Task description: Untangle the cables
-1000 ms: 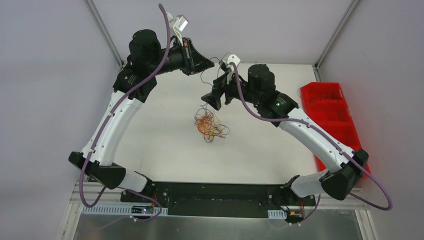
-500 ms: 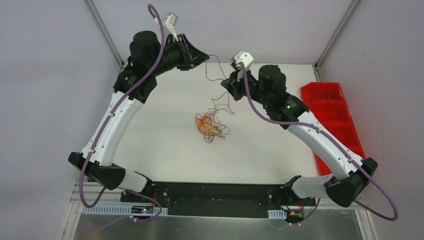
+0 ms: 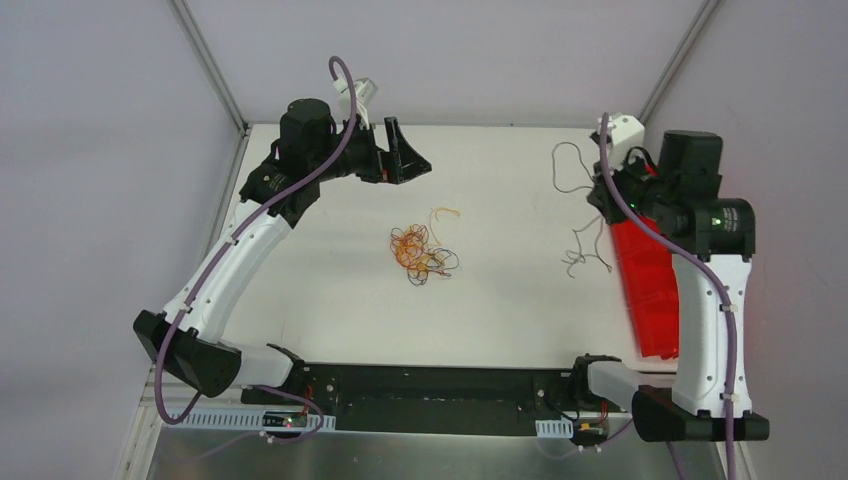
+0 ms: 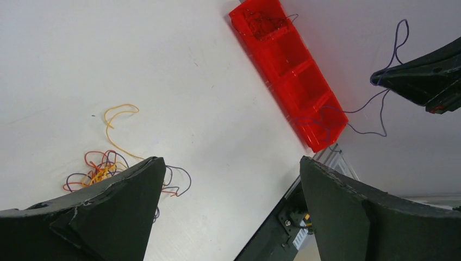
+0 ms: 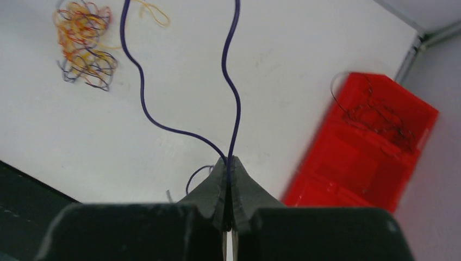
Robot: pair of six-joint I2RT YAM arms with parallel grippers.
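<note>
1 dark purple wire [image 5: 235,81] is being pinched between the pressed-together fingers of the right gripper [image 5: 229,166], which is being held just beside the red compartment bin [image 5: 380,157] at the table's right edge. The wire's 2 long ends are hanging loose on the table side of the bin.

The left gripper [image 4: 231,163] is being held above the white table [image 3: 500,310], fingers spread wide with nothing between them. The remaining tangle [image 3: 418,250] of orange, red, yellow and dark wires is lying mid-table. 1 yellow strand [image 3: 445,213] is curling out of it, and whether it is free cannot be told.

2 risks are being judged likely. If the wire is released here, its trailing ends could be left draped over the bin's rim or on the table. The thin wire could also be lost from so narrow a pinch.
</note>
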